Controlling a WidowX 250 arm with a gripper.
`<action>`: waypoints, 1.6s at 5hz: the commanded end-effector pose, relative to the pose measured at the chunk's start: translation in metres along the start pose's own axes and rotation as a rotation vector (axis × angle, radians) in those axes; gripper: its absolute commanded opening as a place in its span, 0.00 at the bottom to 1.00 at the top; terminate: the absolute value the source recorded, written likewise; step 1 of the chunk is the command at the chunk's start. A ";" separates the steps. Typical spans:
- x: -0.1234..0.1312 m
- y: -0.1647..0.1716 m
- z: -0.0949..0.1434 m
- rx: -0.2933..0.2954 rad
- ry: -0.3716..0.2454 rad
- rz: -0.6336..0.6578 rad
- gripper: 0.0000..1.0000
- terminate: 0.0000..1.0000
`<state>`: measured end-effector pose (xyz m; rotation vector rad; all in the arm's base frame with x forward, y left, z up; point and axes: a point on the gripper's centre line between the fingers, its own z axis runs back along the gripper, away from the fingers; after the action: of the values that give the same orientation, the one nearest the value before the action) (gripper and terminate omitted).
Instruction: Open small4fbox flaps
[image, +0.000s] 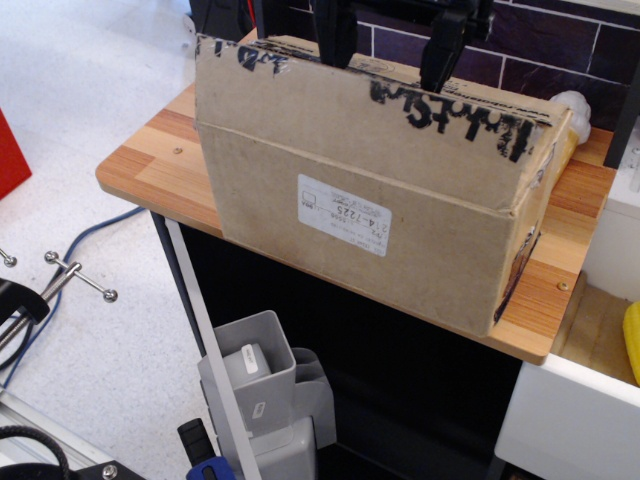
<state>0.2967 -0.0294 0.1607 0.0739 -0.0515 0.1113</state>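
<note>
The small4fbox (400, 255) is a long brown carton with a white label (343, 215), standing on the wooden table (150, 160). Its near long flap (370, 125) stands almost upright, with black lettering along its top edge. My gripper (387, 62) is at the top of the view, just behind that flap. Its two black fingers (335, 30) are spread wide apart and hold nothing. The fingertips are hidden behind the flap's top edge. The box interior and the other flaps are hidden.
A dark tiled wall runs behind the table. A white lump (577, 105) lies at the box's far right end. A white cabinet (560, 420) stands at right. A grey bin (250, 370) sits below the table. Cables (90, 235) lie on the floor at left.
</note>
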 end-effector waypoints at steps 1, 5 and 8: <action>-0.016 -0.003 0.010 -0.039 -0.056 0.046 1.00 0.00; -0.039 -0.004 -0.006 -0.102 -0.076 0.101 1.00 0.00; -0.043 -0.002 -0.032 -0.162 -0.194 0.062 1.00 0.00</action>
<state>0.2514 -0.0342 0.1214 -0.0827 -0.2408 0.1547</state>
